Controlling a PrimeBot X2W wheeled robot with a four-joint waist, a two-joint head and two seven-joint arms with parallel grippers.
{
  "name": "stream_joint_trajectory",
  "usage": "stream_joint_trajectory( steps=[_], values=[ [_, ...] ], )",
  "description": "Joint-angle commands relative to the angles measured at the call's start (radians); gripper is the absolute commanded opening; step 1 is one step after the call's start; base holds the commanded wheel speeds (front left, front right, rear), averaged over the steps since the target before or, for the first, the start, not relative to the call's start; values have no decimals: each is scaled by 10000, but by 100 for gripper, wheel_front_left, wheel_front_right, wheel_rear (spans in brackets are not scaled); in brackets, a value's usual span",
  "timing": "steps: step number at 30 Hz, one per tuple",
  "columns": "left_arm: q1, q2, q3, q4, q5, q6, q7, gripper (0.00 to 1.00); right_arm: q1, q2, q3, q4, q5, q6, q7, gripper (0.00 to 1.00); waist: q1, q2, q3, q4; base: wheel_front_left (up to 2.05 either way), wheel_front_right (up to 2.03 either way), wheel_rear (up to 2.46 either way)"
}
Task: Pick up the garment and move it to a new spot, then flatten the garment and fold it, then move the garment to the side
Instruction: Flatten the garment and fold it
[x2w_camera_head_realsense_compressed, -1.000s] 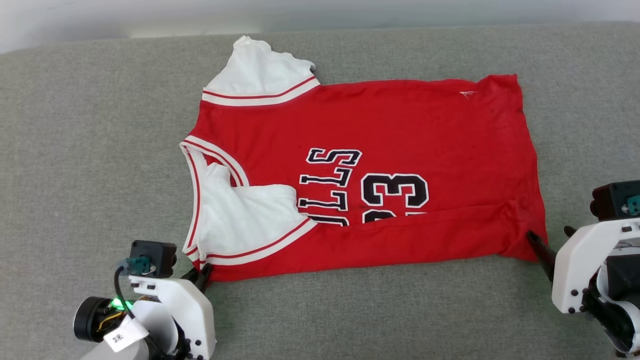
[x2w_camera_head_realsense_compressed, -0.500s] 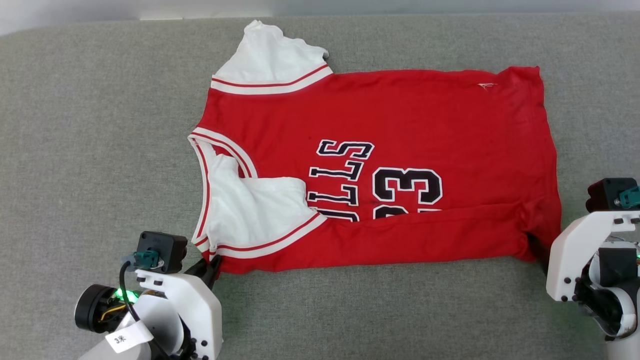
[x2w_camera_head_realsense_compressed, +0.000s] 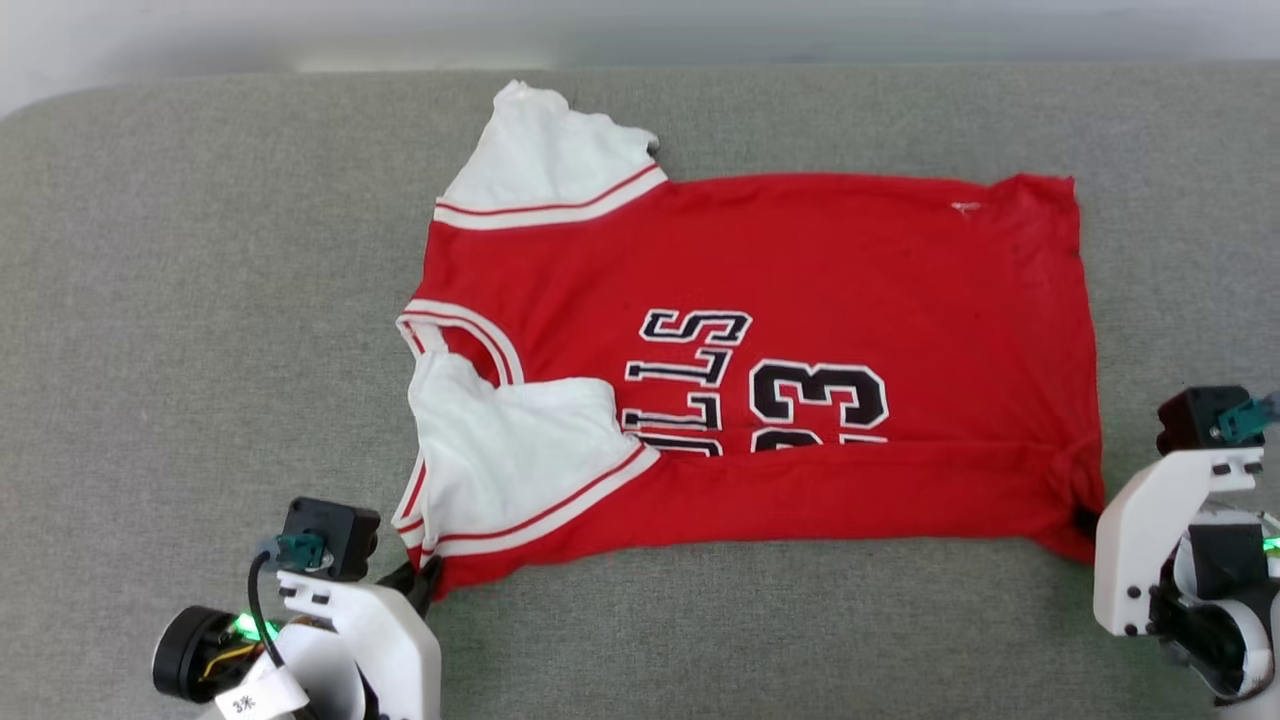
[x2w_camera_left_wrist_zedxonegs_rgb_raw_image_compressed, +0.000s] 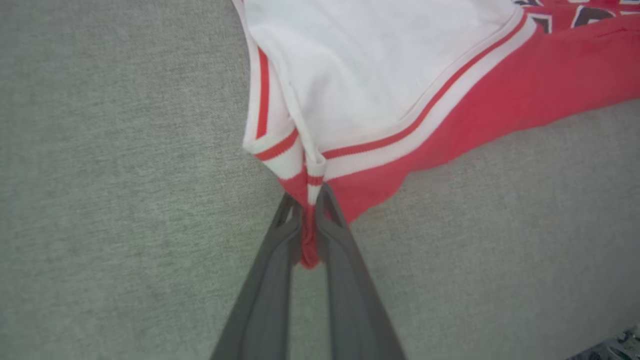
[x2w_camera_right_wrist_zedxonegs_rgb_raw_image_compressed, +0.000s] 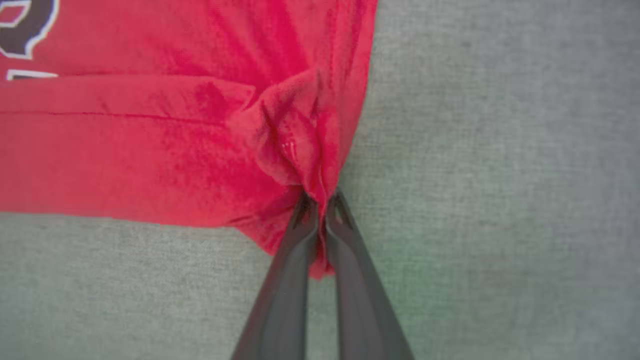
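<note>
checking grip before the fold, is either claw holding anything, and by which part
Both hold the garment: left claw pinches the near corner at the striped sleeve trim, right claw the near corner at the hem.

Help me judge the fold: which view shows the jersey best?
Head view: the whole jersey lies there, near edge folded over the lettering. Left wrist view gives its striped sleeve corner pinched in the left tool; right wrist view gives its bunched hem corner in the right tool.
</note>
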Motion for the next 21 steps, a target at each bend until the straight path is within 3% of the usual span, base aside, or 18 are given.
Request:
stream_joint_trajectory(
  steps=[1,15,21],
  values=[
    [150,51,-16,11,-29,15,-12,0,400,-108,-48,93,0,-11,145,0,-1,0,-137,-43,0,0,0],
    [1550,922,-208,-410,-350,148,59,0,2366,-894,-495,-1963,587,-14,940,0,-1,0,-1027,-62,0,0,0],
    [1991,1167,-509,-690,-410,59,319,0,3248,-927,-807,-2545,805,-14,1230,0,-1,0,-1079,-95,0,0,0]
  ],
)
